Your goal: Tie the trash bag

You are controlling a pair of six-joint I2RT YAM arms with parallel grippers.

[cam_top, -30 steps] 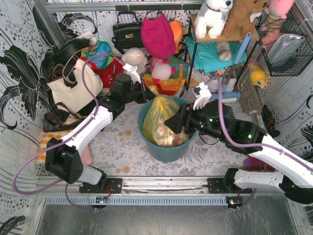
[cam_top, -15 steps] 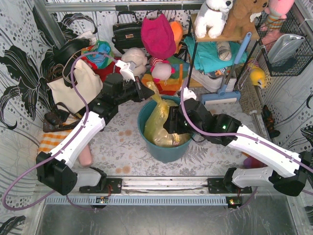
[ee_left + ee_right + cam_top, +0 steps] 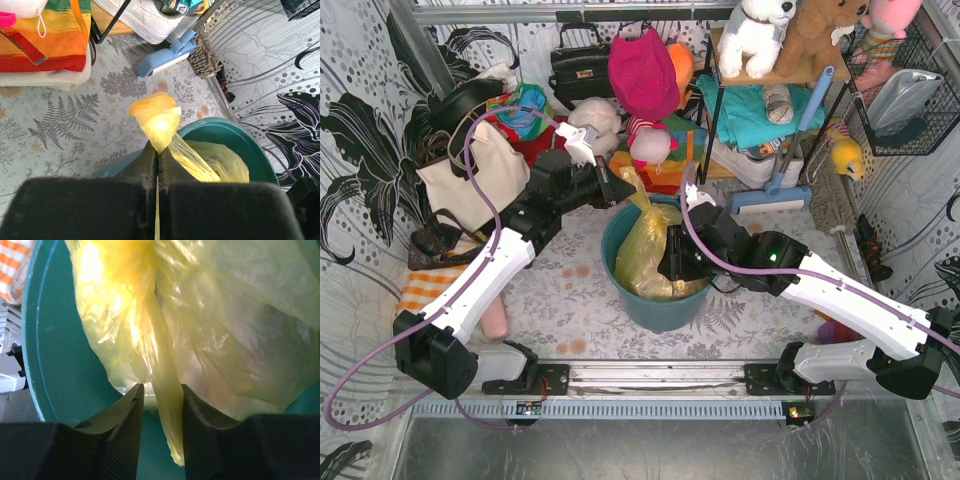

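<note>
The yellow trash bag [image 3: 645, 250] sits inside the round teal bucket [image 3: 655, 312], with pale crumpled stuff showing through it. My left gripper [image 3: 625, 183] is at the bucket's far rim, shut on a top ear of the bag [image 3: 157, 112], which it pulls up taut. In the left wrist view the fingers [image 3: 158, 150] meet with plastic pinched between them. My right gripper [image 3: 668, 262] reaches into the bucket from the right. In its wrist view the jaws [image 3: 161, 390] stand apart around a hanging strip of the bag [image 3: 165, 365]; the strip lies against the right finger [image 3: 200, 410].
A cream tote bag [image 3: 470, 180] and a black handbag [image 3: 580, 65] stand at the back left. Toys and cloth pile up behind the bucket. A shelf with stuffed animals [image 3: 760, 30], a blue brush [image 3: 770, 200] and a wire basket [image 3: 905, 90] fill the back right.
My left gripper has drawn the bag's ear higher at the far rim. My right gripper has moved down, deeper into the bucket, and its jaws have narrowed round a strip.
</note>
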